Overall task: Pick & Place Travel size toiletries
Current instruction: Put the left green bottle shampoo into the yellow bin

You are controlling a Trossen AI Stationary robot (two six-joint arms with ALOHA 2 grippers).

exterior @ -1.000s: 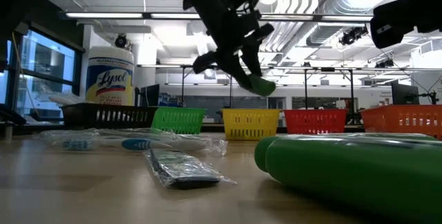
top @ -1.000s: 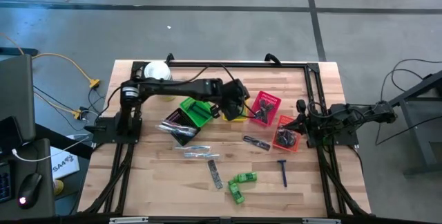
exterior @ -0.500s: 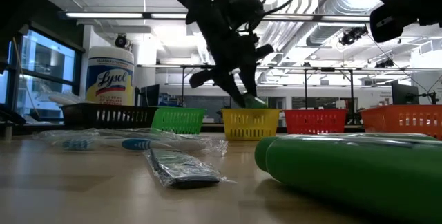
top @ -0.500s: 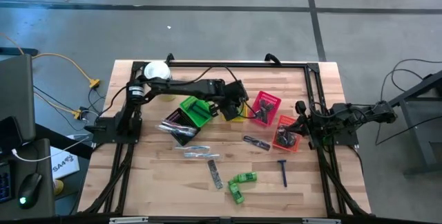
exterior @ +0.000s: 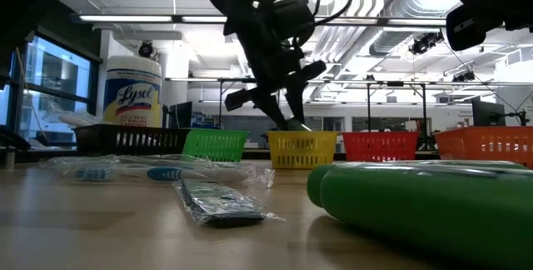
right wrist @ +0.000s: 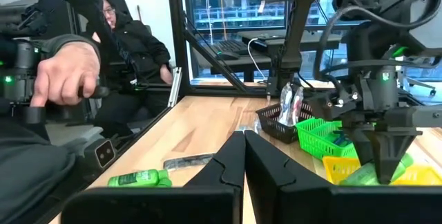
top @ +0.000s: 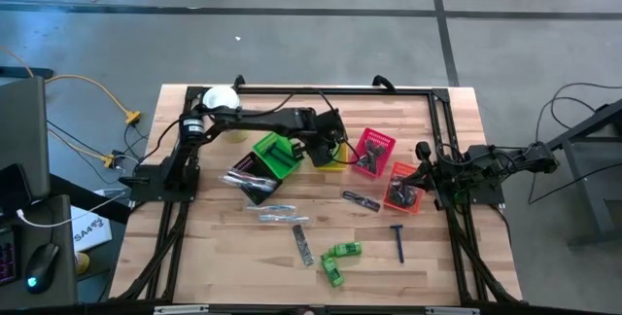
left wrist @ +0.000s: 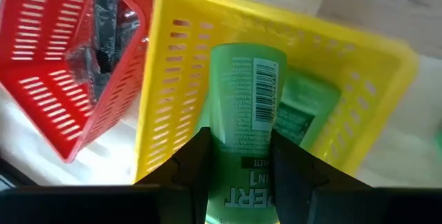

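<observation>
We see the left tool (left wrist: 238, 172) clamped on a green bottle (left wrist: 246, 106), its fingers partly apart around it, held down inside the yellow basket (left wrist: 162, 79) near the tabletop's far middle, over another bottle lying there. More toiletries (top: 340, 257) lie toward the near edge. At the right edge, the right tool (right wrist: 244, 156) waits with its fingers pressed together, holding nothing.

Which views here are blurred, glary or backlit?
Low view: the near green bottle is a soft foreground blur, and the left arm is silhouetted against ceiling lights. Left wrist view: the claw's own fingers show dark, the barcode on the held bottle sharp. High view: evenly lit.
</observation>
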